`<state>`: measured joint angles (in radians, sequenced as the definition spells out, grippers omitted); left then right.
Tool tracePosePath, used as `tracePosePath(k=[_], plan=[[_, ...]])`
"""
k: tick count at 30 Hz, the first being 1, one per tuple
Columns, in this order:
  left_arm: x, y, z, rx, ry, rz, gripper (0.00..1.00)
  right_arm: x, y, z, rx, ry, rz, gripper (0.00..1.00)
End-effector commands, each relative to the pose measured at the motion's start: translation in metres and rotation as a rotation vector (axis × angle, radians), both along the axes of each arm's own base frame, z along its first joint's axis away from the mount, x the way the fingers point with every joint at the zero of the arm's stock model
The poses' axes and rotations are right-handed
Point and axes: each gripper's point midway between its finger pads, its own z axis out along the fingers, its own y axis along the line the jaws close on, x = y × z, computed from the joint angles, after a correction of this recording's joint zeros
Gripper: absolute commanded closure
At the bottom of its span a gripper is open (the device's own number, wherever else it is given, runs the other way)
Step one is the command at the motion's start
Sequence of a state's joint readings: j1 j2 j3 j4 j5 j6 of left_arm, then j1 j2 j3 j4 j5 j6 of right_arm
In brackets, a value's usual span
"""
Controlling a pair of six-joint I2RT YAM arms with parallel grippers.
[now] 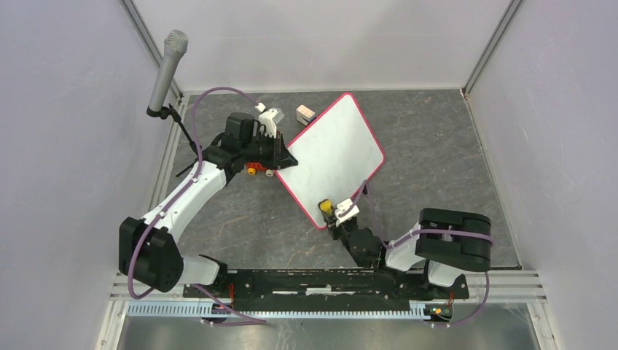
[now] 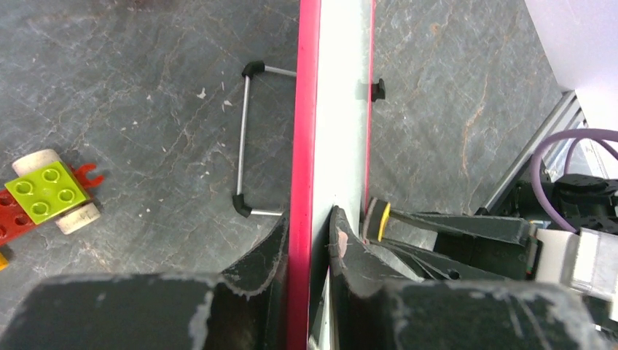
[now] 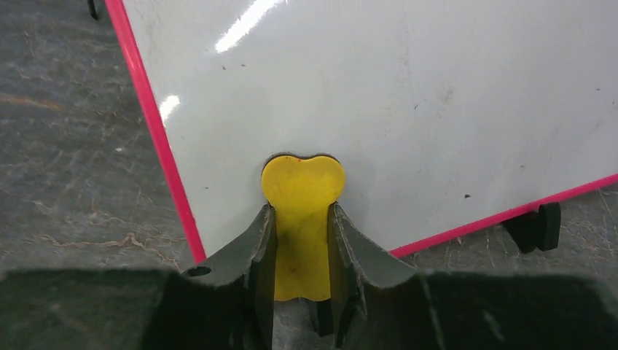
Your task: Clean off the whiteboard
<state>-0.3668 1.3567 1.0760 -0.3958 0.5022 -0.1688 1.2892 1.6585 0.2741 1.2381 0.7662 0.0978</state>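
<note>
Whiteboard edge sits clamped in left tool, while right tool pinches yellow eraser against it.

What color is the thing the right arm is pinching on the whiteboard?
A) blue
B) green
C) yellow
C, since the right end effector is shut on a yellow eraser that rests on the whiteboard.
</note>
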Motion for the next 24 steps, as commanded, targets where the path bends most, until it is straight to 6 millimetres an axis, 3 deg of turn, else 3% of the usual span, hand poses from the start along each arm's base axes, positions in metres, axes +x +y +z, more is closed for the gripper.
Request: tracePosePath(k=[1, 4, 8, 11, 13, 19, 22, 24], plan=[[-0.025, 0.091, -0.105, 0.543, 0.193, 0.148, 0.98, 0.003, -0.018, 0.002, 0.017, -0.001, -0.073, 0.71], [-0.028, 0.099, -0.113, 0.585, 0.205, 0.159, 0.98, 0.010, 0.005, 0.028, 0.032, -0.047, -0.052, 0.71], [-0.027, 0.104, -0.116, 0.613, 0.207, 0.170, 0.98, 0.018, 0.022, 0.074, 0.110, -0.131, -0.048, 0.71], [-0.026, 0.110, -0.116, 0.642, 0.204, 0.189, 0.98, 0.024, 0.034, 0.086, 0.144, -0.147, -0.031, 0.71], [-0.026, 0.113, -0.114, 0.647, 0.192, 0.199, 0.98, 0.027, 0.037, 0.077, 0.139, -0.127, -0.029, 0.71], [-0.026, 0.115, -0.114, 0.656, 0.185, 0.208, 0.98, 0.006, 0.017, 0.011, 0.161, 0.044, 0.018, 0.71], [-0.027, 0.118, -0.117, 0.670, 0.196, 0.210, 0.98, -0.002, 0.012, -0.002, 0.166, 0.090, 0.039, 0.71], [-0.028, 0.121, -0.120, 0.691, 0.204, 0.217, 0.98, -0.002, 0.008, -0.001, 0.186, 0.093, 0.036, 0.70]])
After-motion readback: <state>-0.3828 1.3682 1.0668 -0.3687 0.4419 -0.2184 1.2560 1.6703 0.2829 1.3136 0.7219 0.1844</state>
